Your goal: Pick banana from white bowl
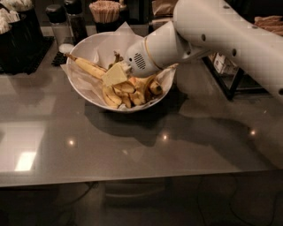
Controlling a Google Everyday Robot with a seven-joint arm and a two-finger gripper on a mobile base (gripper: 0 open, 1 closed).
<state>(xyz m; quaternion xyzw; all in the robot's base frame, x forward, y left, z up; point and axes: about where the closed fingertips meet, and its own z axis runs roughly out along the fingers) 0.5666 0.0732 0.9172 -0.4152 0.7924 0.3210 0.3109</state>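
The white bowl (78, 84), lined with crumpled white paper, stands at the back middle of the grey table and holds several bananas. The banana (90, 67), long, straight and speckled, lies at the bowl's left. Its thin dark stem reaches out over the left rim. My gripper (115, 75) is down inside the bowl at the banana's right end, touching it. The white wrist (146, 55) hides the back right of the bowl. Shorter yellow bananas (128, 92) lie piled under and to the right of the gripper.
A cup of wooden stirrers (105, 11) and dark containers (20, 35) stand behind the bowl at the back left. A dark wire rack (230, 73) stands at the right. The grey tabletop (132, 145) stretches in front of the bowl to its near edge.
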